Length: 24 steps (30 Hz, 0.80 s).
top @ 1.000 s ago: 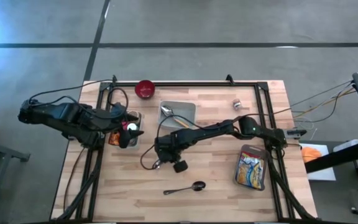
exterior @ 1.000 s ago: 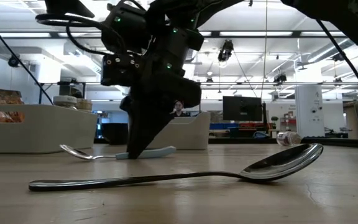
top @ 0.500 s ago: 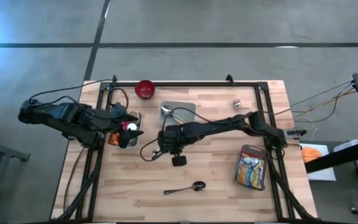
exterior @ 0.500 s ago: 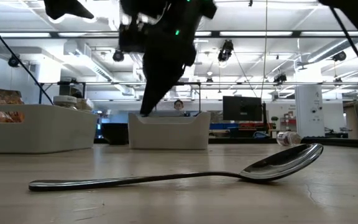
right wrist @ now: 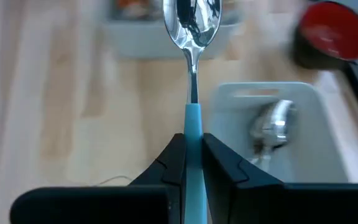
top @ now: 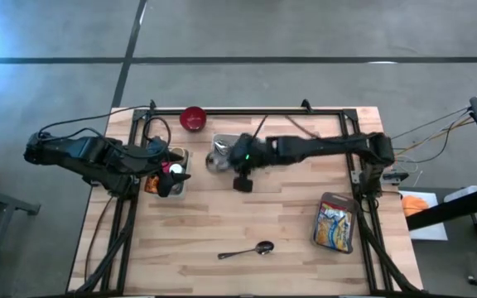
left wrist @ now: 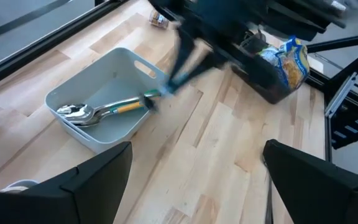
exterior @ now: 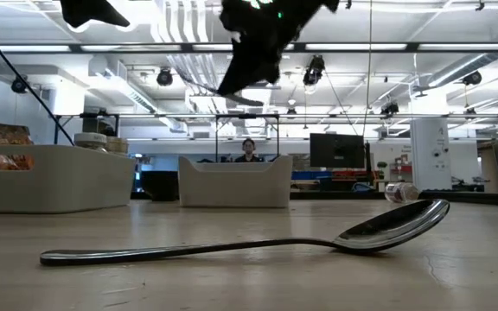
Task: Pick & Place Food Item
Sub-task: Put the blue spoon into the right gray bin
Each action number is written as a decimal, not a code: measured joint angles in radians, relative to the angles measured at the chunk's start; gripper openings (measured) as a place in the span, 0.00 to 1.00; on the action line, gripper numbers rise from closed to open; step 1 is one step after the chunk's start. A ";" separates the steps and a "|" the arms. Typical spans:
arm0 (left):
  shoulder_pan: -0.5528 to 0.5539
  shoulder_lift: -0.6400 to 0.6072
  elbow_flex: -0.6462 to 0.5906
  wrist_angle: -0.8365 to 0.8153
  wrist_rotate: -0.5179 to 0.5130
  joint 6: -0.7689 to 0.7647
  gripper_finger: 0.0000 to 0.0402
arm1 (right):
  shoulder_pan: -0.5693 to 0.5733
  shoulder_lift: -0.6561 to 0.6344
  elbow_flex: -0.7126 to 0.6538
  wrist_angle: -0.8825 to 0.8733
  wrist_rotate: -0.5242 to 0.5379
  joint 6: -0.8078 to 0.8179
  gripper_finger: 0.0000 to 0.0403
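Observation:
My right gripper [right wrist: 192, 155] is shut on a spoon with a light blue handle, high above the table by the white utensil bin [top: 237, 146]. The spoon's steel bowl [right wrist: 191, 22] sticks out ahead of the fingers. In the left wrist view the right gripper [left wrist: 176, 74] is a blur next to the bin [left wrist: 104, 106], which holds other cutlery. My left gripper [left wrist: 191, 186] waits open at the table's left, over a small tub of food items [top: 166, 170]. A snack bag [top: 335, 222] lies in a dark grey container at the right. My right gripper pinches the spoon's blue handle [right wrist: 192, 127] between its two fingers. The handle runs along the fingers and the bowl points away from the wrist. The fingers slant downward, pointing toward the table's left. The spoon is lifted clear of the table.
An all-steel spoon [top: 247, 250] lies on the boards near the front edge, close to the low camera [exterior: 249, 238]. A red bowl [top: 193, 118] stands at the far edge left of the bin. A small jar [top: 315, 138] lies at the far right.
My right gripper, still shut on the blue-handled spoon, has risen from the table's middle and swung toward the far edge to the white bin, rolling as it went. The spoon lay on the boards a second ago and is now lifted clear.

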 joint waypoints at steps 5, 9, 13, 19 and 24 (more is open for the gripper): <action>0.000 0.000 0.000 0.001 -0.007 0.000 0.92 | -0.111 -0.037 -0.104 0.153 -0.006 0.111 0.06; 0.000 0.000 0.000 0.002 -0.008 0.000 0.92 | -0.179 -0.009 -0.136 0.183 -0.008 0.144 0.06; 0.000 0.000 0.000 0.001 -0.010 0.000 0.92 | -0.212 0.033 -0.144 0.187 -0.011 0.163 0.06; 0.000 0.000 0.000 0.001 -0.010 0.001 0.93 | -0.222 0.107 -0.135 0.180 -0.066 0.175 0.06; 0.000 0.000 0.000 0.001 -0.010 0.000 0.93 | -0.227 0.177 -0.092 0.161 -0.094 0.204 0.06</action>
